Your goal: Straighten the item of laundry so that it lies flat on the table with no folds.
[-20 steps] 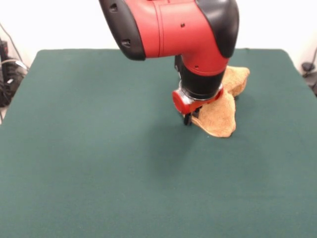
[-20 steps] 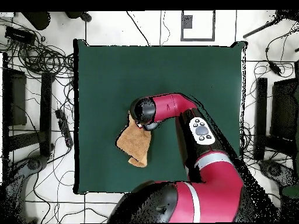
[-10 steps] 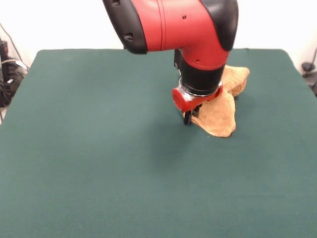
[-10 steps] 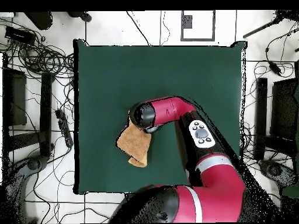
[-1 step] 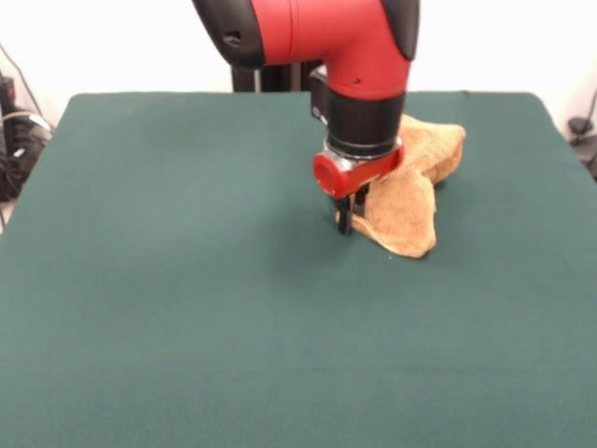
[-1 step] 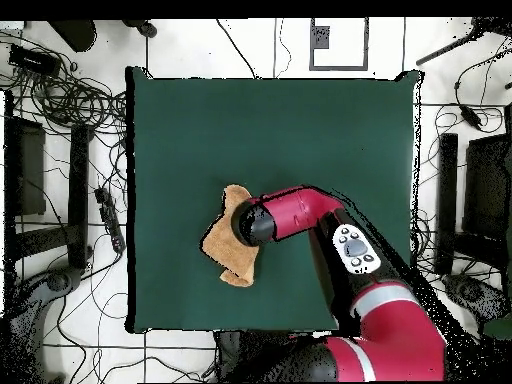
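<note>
The item of laundry, a golden-orange towel, lies crumpled and folded over itself on the right far part of the green table. My gripper is down at the towel's left near edge, its dark fingers close together and pinching that edge just above the cloth top. In the overhead view the towel sits left of the table's middle and a little below it. One corner of it sticks out above the wrist. The wrist hides the fingers there.
The red arm reaches over the table's lower right part in the overhead view. Cables and dark equipment lie on the floor round the table. More cables show at the left edge in the front view.
The gripper has shifted a little left in the front view and the towel has slid slightly with it. In the overhead view the wrist moved down, uncovering the towel's upper corner.
</note>
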Motion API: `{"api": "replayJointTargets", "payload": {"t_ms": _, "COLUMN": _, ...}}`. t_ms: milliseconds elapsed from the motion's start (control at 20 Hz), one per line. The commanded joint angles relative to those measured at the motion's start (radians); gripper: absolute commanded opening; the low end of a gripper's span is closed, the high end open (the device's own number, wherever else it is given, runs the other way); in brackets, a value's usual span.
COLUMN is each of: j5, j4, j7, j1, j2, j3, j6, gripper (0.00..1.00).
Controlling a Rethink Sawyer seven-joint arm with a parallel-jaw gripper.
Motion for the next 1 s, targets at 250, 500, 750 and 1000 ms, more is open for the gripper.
{"api": "replayJointTargets", "payload": {"t_ms": 250, "j5": -0.187, "j4": 0.072, "j7": -0.050, "j1": -0.085, "j2": -0.163, "j3": -0.015, "j6": -0.159, "gripper": 0.00}}
{"api": "replayJointTargets", "payload": {"t_ms": 500, "j5": -0.158, "j4": 0.136, "j7": -0.156, "j1": -0.206, "j2": -0.301, "j3": 0.100, "j6": -0.099, "gripper": 0.00}}
{"api": "replayJointTargets", "payload": {"t_ms": 750, "j5": -0.101, "j4": 0.175, "j7": -0.288, "j1": -0.350, "j2": -0.385, "j3": 0.248, "j6": -0.026, "gripper": 0.00}}
{"api": "replayJointTargets", "payload": {"t_ms": 1000, "j5": -0.096, "j4": 0.170, "j7": -0.380, "j1": -0.449, "j2": -0.396, "j3": 0.349, "j6": 0.049, "gripper": 0.00}}
